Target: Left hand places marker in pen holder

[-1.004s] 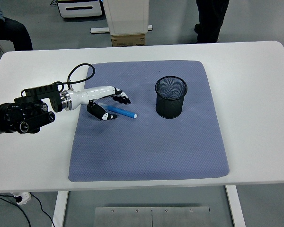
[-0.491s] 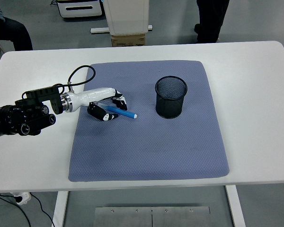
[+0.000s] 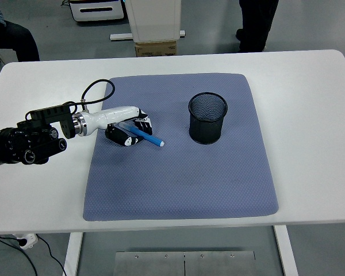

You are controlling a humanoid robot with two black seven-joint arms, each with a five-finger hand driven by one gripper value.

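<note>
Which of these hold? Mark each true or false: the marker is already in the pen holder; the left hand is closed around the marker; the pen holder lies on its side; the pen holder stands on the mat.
1. The marker is already in the pen holder. False: it lies to the holder's left, in the left hand.
2. The left hand is closed around the marker. True.
3. The pen holder lies on its side. False: it stands upright.
4. The pen holder stands on the mat. True.
</note>
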